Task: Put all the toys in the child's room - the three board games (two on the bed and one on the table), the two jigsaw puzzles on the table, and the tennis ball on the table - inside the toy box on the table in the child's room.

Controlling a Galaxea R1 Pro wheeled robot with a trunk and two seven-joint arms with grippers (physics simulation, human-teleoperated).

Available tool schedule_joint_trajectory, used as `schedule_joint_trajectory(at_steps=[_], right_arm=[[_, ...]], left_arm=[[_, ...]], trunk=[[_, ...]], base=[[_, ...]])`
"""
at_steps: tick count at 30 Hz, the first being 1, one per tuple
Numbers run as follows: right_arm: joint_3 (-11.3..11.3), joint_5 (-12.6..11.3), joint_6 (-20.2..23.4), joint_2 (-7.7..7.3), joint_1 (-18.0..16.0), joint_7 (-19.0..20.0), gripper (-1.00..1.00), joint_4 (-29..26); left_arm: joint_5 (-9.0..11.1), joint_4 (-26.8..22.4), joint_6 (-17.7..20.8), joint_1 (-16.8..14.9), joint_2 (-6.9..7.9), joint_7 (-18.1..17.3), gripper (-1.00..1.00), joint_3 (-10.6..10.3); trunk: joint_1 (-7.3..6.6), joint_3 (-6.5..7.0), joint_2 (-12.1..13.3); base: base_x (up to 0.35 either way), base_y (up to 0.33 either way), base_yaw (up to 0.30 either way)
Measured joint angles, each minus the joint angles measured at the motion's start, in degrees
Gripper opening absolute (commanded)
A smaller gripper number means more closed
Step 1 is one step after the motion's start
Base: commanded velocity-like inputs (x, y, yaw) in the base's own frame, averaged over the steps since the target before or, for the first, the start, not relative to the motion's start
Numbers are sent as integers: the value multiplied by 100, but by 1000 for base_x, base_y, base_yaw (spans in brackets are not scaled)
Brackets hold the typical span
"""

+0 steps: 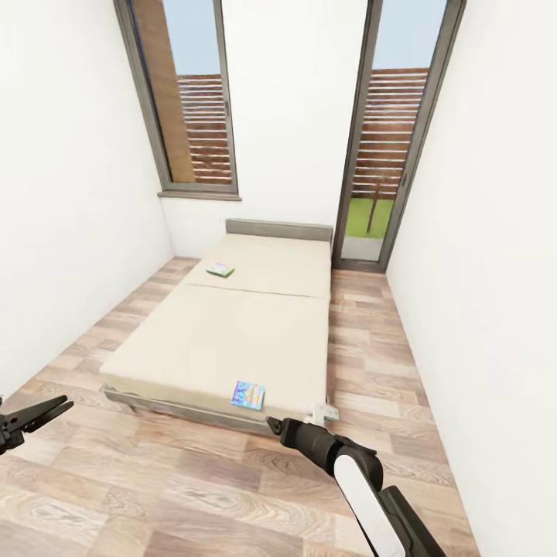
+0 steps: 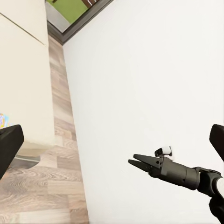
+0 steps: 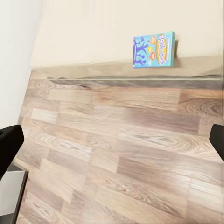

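A narrow white-walled room is stretching ahead, with a wood-plank floor (image 1: 193, 495) running underfoot from the head view. Nearest, the left gripper (image 1: 48, 411) is poking in at the left edge, its two dark fingers spread wide open, nothing held. On the other side the right gripper (image 1: 272, 422) is reaching forward on its black and white arm, tip hovering just short of the bed's near right corner; in the left wrist view that same gripper (image 2: 134, 160) is showing against the white wall, fingers (image 2: 142, 164) spread open and carrying nothing. Just past it the bed (image 1: 232, 340) is lying lengthwise, beige mattress on a grey frame. A blue board game (image 1: 247, 394) is resting flat at the near edge of the mattress, toward the right corner; the right wrist camera is looking straight at the game (image 3: 154, 49) sitting right at the mattress edge above the floor. Farther up, a green board game (image 1: 220, 270) is lying near the left side, close to the headboard (image 1: 278, 230). Beyond, a window (image 1: 189, 100) on the left and a glass door (image 1: 391, 139) on the right are flanking the far wall.
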Motion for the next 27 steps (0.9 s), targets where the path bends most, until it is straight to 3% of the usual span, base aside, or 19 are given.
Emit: schedule_joint_trajectory(at_steps=[27], right_arm=[[9,1,0,-1,0,0,100,0]], left_arm=[[8,0,9,0,19,0,100,19]], trunk=[[0,0,0]], base=[[0,1,-225]])
